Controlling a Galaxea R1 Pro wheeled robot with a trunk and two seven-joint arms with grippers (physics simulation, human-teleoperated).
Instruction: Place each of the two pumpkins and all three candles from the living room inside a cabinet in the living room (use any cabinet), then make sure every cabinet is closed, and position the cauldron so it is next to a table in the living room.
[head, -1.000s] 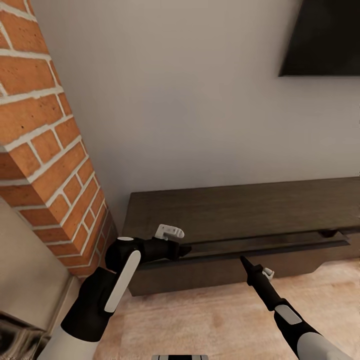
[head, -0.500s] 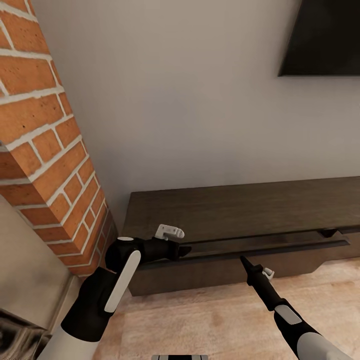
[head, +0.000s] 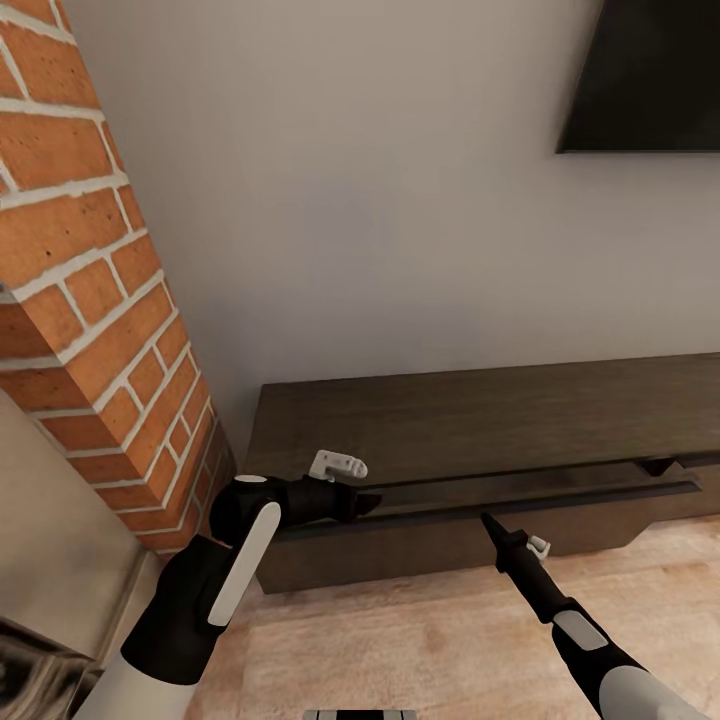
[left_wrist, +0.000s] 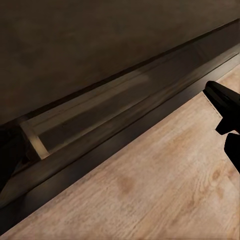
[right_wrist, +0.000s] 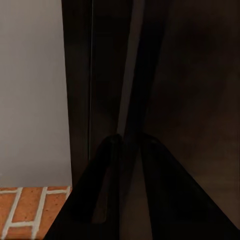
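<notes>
Here the cabinet (head: 480, 440) drawer (head: 520, 492) stands slightly open, contents hidden.

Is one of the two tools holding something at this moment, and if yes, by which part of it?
Neither is seen holding anything. The left tool sits at the slightly pulled-out front of the cabinet, its grip unclear. The right tool points at that front with fingers together.

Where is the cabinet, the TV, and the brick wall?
cabinet (head: 480, 415): head view, on its flat dark wood top.
TV (head: 650, 70): head view, on the black screen up on the wall.
brick wall (head: 90, 300): head view, on an orange brick in its middle.
</notes>
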